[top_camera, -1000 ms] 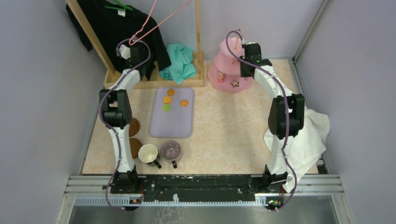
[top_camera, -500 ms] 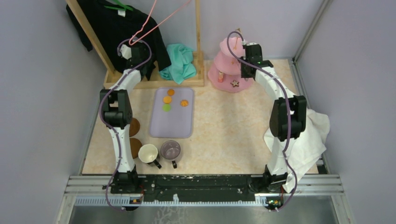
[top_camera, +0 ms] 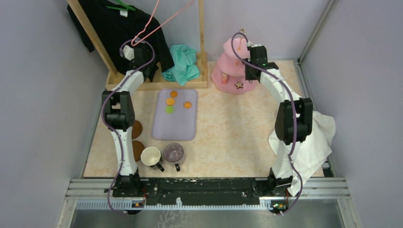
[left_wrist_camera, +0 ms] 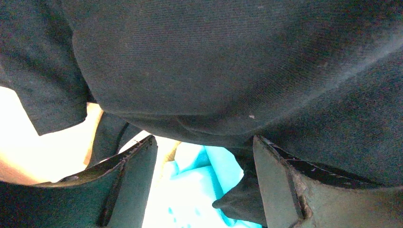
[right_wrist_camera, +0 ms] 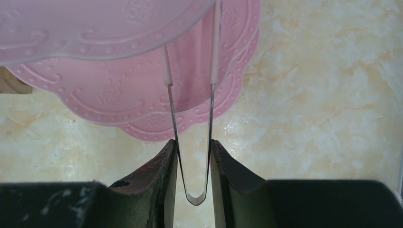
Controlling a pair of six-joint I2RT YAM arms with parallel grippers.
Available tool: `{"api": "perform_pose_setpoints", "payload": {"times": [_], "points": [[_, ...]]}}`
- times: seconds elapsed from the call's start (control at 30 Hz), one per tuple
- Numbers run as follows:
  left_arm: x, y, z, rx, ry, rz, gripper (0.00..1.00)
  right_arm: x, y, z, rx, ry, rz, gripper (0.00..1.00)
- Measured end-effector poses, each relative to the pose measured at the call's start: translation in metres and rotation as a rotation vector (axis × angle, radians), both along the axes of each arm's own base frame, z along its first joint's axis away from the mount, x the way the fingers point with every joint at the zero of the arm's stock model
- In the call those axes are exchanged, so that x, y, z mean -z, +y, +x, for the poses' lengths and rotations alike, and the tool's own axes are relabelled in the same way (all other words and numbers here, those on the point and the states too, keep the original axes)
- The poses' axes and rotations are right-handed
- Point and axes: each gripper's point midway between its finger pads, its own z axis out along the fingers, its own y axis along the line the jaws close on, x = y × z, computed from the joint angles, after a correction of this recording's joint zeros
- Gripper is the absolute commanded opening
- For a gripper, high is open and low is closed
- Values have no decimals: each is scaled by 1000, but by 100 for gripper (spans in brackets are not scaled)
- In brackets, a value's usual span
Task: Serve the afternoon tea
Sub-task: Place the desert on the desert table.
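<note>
The pink three-tier stand [top_camera: 227, 72] stands at the back right, with a star cookie [top_camera: 239, 85] on its bottom tier. My right gripper [top_camera: 248, 47] is shut on a pair of small metal tongs [right_wrist_camera: 194, 198], beside the pink tiers [right_wrist_camera: 119, 28]. My left gripper [top_camera: 138, 53] is open at the back left, with its fingertips [left_wrist_camera: 142, 161] against a black garment [left_wrist_camera: 214, 61]. Orange sweets [top_camera: 170, 101] and a green sweet [top_camera: 169, 109] lie on a lilac tray [top_camera: 176, 126]. The cream mug [top_camera: 151, 156], the purple mug [top_camera: 174, 153] and two brown coasters [top_camera: 137, 129] sit at the front left.
A wooden rack [top_camera: 157, 84] with the black garment [top_camera: 119, 28] and a pink hanger stands at the back left. A teal cloth [top_camera: 183, 64] lies beside it and shows in the left wrist view [left_wrist_camera: 199, 190]. A white towel [top_camera: 313, 137] drapes by the right arm.
My right gripper has stayed nearly still with the tongs. The left arm has not moved.
</note>
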Motion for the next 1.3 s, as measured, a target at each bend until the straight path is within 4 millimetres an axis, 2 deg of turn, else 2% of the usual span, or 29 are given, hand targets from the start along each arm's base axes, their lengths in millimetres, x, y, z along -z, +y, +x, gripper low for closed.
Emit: {"api": "perform_pose_setpoints", "payload": {"times": [0.43,0.83,1.07,1.3], "points": [[0,0,0,1,0,0,79,1,2,-2,-3,3,11,29],[0,0,0,1,0,0,79,-5,2,-6,-2,-9,23,29],[0,0,0,1,0,0,79,1,1,-16,8,5,33,29],[0,-1,0,1,0,0,79,-2,1,-13,14,-9,38,28]]}}
